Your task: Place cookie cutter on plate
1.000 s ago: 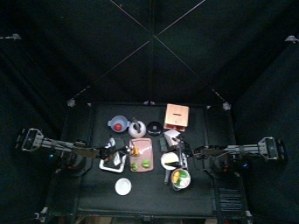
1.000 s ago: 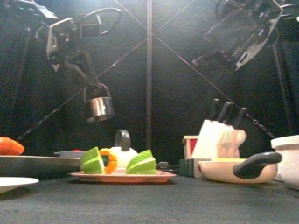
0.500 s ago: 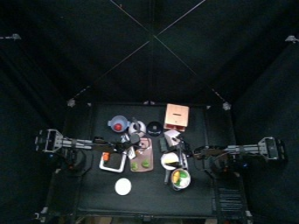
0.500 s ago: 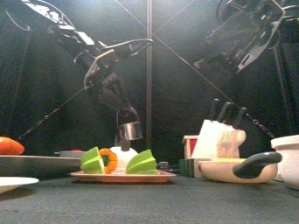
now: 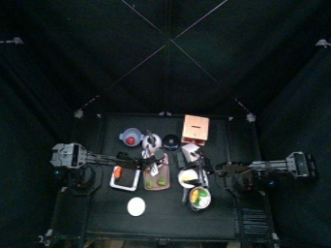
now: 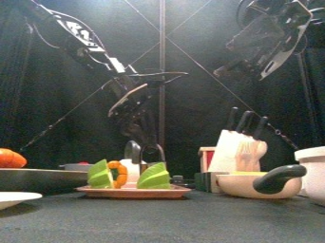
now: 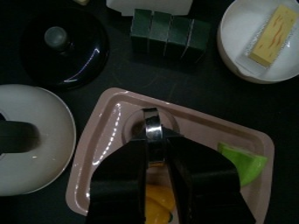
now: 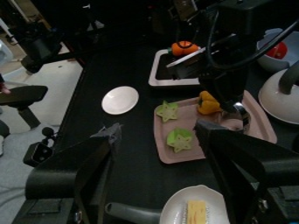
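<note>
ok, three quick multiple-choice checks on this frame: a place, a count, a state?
1. Where is the round metal cookie cutter?
A. On the small white round plate
B. At the left gripper's tip, over the pink rectangular plate
C. In the white bowl with the butter

2. How many green star-shaped pieces lie on the pink plate?
A. Two
B. Four
C. None

3. What state is the right gripper in?
A. Shut on a knife
B. Shut on the cutter
C. Open, holding nothing

Key: 1 B, the left wrist view shows the round metal cookie cutter at the left gripper above the pink rectangular plate; whether it touches the plate cannot be told. 2 A, the right wrist view shows two green star-shaped pieces. 3 C, the right gripper has its jaws wide apart with nothing between them.
</note>
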You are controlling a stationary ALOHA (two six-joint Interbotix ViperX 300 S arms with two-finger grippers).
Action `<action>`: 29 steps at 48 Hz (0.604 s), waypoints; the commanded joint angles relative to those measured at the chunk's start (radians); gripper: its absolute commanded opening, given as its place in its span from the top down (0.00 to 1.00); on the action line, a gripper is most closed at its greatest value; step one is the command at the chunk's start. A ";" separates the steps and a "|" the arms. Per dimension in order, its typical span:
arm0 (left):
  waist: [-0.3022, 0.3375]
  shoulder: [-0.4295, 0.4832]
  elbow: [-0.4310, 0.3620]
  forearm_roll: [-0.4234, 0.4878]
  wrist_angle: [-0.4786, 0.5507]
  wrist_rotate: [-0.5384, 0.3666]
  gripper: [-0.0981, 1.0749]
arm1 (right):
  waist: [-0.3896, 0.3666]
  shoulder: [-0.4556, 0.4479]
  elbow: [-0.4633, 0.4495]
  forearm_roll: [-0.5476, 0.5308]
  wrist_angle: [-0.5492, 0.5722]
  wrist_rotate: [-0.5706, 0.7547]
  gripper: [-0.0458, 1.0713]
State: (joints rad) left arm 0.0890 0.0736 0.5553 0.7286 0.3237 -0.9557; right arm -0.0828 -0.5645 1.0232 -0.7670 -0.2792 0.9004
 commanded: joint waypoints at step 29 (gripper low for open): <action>-0.003 -0.029 -0.017 -0.034 0.023 0.005 0.18 | 0.000 -0.012 -0.011 0.003 -0.006 0.000 0.08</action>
State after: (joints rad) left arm 0.0874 0.0721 0.5553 0.6918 0.3482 -0.9526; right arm -0.0828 -0.5660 1.0232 -0.7670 -0.2792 0.9004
